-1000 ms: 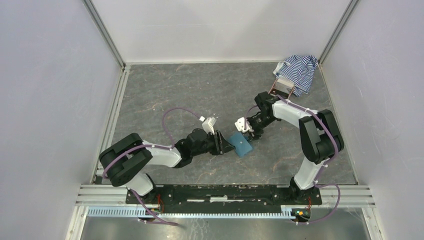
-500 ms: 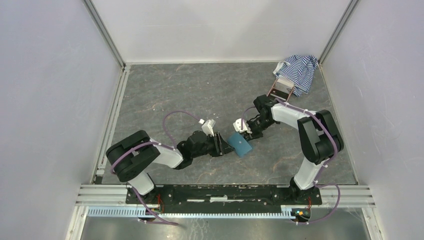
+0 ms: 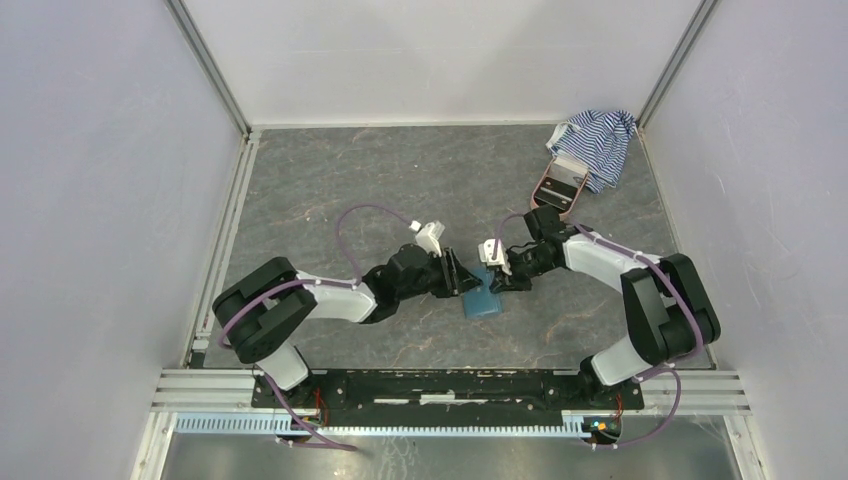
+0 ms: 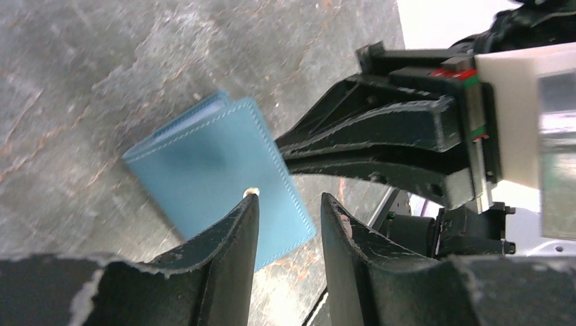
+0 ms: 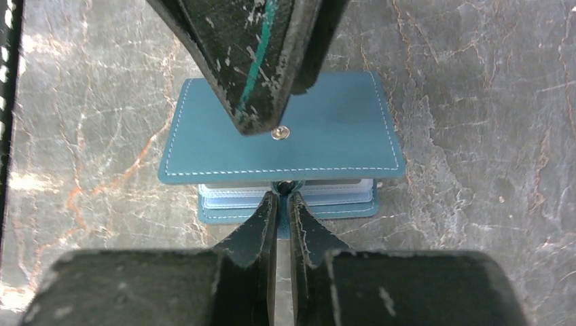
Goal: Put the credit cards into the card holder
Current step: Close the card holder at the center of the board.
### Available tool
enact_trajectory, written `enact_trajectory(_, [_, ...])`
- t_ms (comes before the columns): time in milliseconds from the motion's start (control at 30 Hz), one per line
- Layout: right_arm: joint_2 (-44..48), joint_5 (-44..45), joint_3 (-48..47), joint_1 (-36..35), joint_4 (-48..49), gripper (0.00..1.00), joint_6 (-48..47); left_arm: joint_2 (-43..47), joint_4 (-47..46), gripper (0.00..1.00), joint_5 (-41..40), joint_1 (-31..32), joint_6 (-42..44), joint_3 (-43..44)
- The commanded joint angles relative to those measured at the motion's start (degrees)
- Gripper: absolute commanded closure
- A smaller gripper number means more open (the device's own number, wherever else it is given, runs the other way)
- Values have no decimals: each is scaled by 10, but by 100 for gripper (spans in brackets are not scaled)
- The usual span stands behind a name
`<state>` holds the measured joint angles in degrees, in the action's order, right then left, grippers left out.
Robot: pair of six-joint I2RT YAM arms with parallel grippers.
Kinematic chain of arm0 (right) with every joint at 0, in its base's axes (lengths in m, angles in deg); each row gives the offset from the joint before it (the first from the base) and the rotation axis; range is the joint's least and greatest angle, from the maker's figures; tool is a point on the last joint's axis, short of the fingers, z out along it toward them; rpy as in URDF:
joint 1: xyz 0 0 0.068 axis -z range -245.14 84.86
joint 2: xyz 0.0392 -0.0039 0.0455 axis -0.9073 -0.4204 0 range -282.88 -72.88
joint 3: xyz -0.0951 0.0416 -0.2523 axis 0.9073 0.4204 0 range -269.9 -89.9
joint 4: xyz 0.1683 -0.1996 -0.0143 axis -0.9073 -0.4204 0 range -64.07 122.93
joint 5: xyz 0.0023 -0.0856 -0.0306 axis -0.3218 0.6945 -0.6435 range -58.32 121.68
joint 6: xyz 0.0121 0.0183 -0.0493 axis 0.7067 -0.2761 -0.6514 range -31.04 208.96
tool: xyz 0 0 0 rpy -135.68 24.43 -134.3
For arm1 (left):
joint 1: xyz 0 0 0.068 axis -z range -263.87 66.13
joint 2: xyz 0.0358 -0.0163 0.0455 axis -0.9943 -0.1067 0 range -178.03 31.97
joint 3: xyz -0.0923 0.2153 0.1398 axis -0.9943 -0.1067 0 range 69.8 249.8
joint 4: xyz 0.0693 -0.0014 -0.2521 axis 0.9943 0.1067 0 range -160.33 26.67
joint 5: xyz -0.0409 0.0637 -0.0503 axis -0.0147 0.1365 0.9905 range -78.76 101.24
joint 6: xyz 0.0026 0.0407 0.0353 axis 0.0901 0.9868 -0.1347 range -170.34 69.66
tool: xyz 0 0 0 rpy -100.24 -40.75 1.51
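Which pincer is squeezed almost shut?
The right pincer, pinching the open edge of the teal card holder. The left pincer has a clear gap between its fingers.

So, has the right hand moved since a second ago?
Yes. The right hand came nearer the base rail, away from the striped cloth, down to the card holder.

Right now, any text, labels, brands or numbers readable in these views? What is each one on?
None readable in any view.
Wallet: no lettering, only stitching and a plain metal snap.
Pink case: too small to tell if it carries print.
Striped cloth: stripes only, no legible tag.
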<state>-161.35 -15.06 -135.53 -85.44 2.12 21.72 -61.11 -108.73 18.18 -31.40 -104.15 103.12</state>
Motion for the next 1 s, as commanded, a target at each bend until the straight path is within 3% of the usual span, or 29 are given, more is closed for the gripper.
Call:
enact_trajectory(0, [25, -72, 17, 25, 45, 100, 50, 3, 26, 54, 4, -2, 53, 50])
enact_trajectory(133, [28, -127, 27, 55, 18, 100, 6, -18, 13, 55, 9, -2, 46, 47])
enact_trajectory(433, [-17, -219, 12, 91, -189, 100, -268, -85, -24, 56, 22, -2, 27, 52])
enact_trajectory(567, [-45, -232, -2, 108, -245, 100, -322, -110, -33, 56, 22, -3, 17, 58])
enact_trajectory(967, [-57, -239, -8, 136, -233, 100, -263, -131, 15, 58, 59, -2, 51, 94])
